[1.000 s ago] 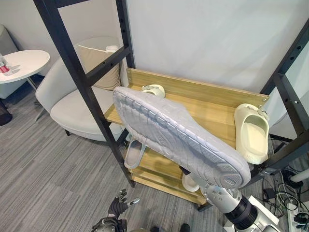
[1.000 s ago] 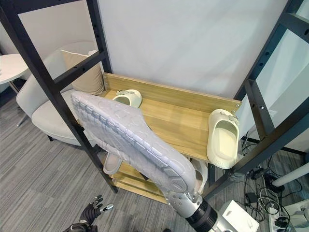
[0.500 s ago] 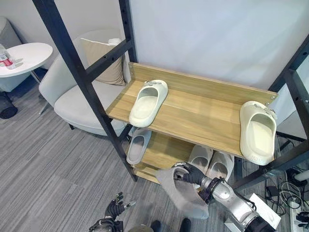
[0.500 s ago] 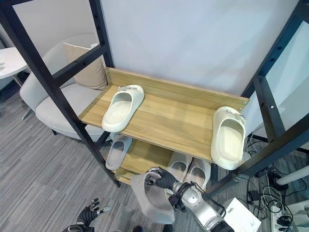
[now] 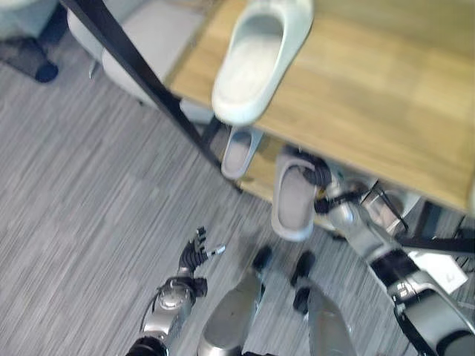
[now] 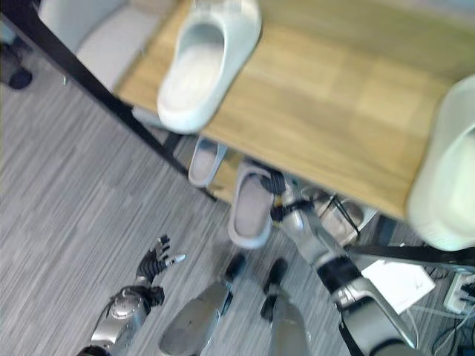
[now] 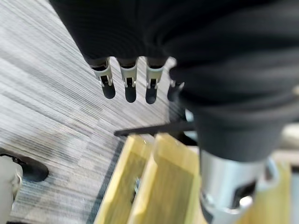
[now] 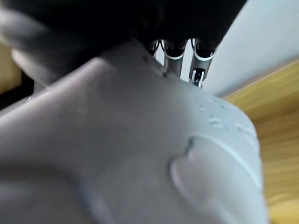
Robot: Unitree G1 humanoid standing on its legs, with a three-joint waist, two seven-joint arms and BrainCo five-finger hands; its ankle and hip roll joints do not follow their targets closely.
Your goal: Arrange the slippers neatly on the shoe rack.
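Under the top shelf point(image 5: 386, 111), the right hand point(image 5: 320, 176) gripped a grey slipper point(image 5: 292, 200) — the left hand point(image 5: 194, 256) hung with fingers spread.

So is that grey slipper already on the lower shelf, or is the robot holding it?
Held, not shelved. The right hand grips the grey slipper at its toe end; its heel hangs out over the floor, in front of the lower shelf.

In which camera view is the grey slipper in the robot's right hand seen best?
The right eye view: there the whole grey slipper shows, held at its toe end by the right hand under the top shelf. The left eye view shows much the same. The right wrist view shows its surface from very close.
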